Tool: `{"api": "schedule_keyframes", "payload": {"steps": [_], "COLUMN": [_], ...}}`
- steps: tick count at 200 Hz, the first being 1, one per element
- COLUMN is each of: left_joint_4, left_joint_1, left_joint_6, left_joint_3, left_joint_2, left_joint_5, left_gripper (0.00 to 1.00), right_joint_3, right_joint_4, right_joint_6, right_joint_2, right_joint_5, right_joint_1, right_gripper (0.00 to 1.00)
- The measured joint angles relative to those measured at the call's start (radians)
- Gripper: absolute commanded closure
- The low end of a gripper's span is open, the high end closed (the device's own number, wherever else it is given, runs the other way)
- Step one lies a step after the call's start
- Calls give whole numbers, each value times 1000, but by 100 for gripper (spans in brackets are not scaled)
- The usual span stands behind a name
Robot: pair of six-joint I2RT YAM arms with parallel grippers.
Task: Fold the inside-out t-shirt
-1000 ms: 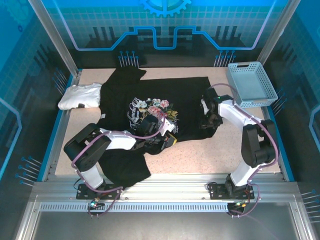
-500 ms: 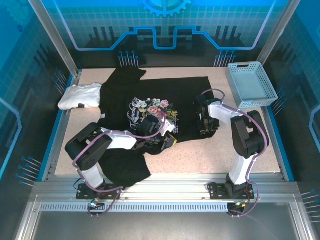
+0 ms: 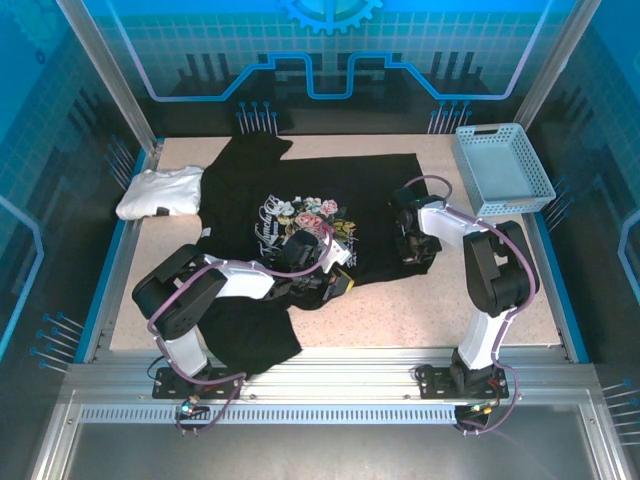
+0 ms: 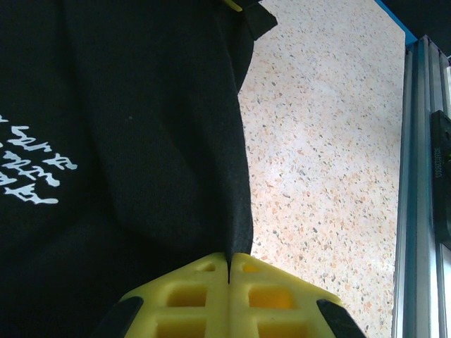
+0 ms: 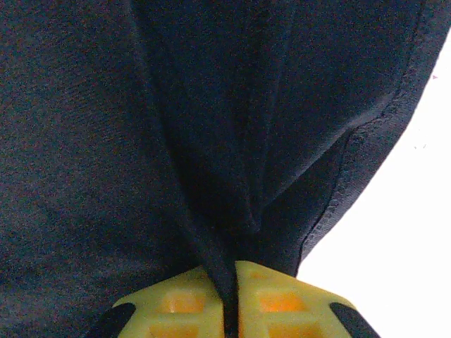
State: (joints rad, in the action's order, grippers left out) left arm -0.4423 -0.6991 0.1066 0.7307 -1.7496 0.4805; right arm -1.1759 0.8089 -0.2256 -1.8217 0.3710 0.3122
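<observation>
The inside-out t-shirt [image 3: 345, 185] lies spread over the middle of the table, black, with its floral print and white script facing up. One part hangs toward the front left edge. My left gripper [image 3: 340, 282] sits at the shirt's near hem, just below the print. In the left wrist view its yellow fingers [image 4: 190, 296] are shut on the edge of the black cloth [image 4: 141, 141]. My right gripper [image 3: 411, 250] is at the shirt's right side. The right wrist view shows it [image 5: 229, 285] closing on a pinched fold of the black cloth [image 5: 106, 141].
A folded white garment [image 3: 160, 192] lies at the table's left edge, touching the shirt's sleeve. A light blue basket [image 3: 503, 168] stands at the back right corner. Bare speckled tabletop [image 3: 400, 310] shows in front of the shirt and to its right.
My right gripper has come down onto the shirt's right side and is closing on a fold of it. The left arm has stayed put.
</observation>
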Motion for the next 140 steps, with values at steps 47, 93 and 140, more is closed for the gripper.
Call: {"api": "schedule_keyframes", "payload": {"steps": [47,93,140], "left_joint_4": [0,0,0], "left_joint_1": [0,0,0], "left_joint_6": [0,0,0], "left_joint_3": [2,2,2], "left_joint_2": [-5,-11,-18], "left_joint_5": [0,8,8], "left_gripper": [100,100,100], "right_joint_3": [0,0,36], "right_joint_4": [-35,-66,-105], "right_joint_6": [2,5,17], "right_joint_2": [0,0,47], "right_joint_5": [-61,-111,-232], "right_joint_1": [-45,-64,-121], "right_gripper": [84,87,98]}}
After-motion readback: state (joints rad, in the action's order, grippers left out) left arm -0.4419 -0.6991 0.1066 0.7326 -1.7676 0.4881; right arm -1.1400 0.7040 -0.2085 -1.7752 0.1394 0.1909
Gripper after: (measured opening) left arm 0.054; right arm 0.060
